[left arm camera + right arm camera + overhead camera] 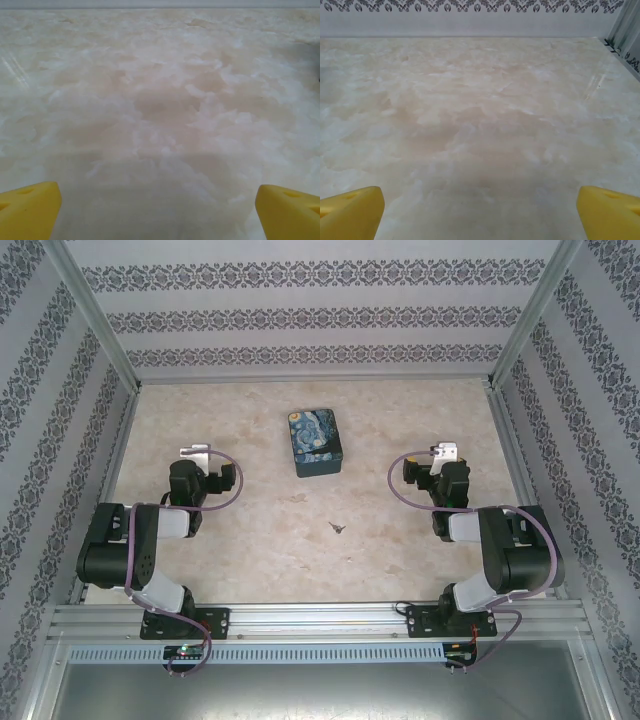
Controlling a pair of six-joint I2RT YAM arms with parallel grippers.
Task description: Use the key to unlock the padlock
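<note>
A tiny grey-silver key point(337, 528) lies flat on the marble-patterned table point(260, 540), between the two arms and nearer the front. The blue padlock is hidden from these views. My left gripper point(160, 212) hovers low over bare table at the left, its yellow fingertips point(30, 207) spread wide, open with nothing between them. My right gripper point(480, 212) is the same at the right: open, yellow fingertips point(607, 210) far apart over bare table. From above, the left gripper point(196, 455) and right gripper point(441, 453) both point towards the back wall.
A blue rectangular tin with a swirling night-sky print point(315, 442) stands at the table's centre back, between the two grippers. Patterned walls and metal posts point(100, 330) enclose the table on three sides.
</note>
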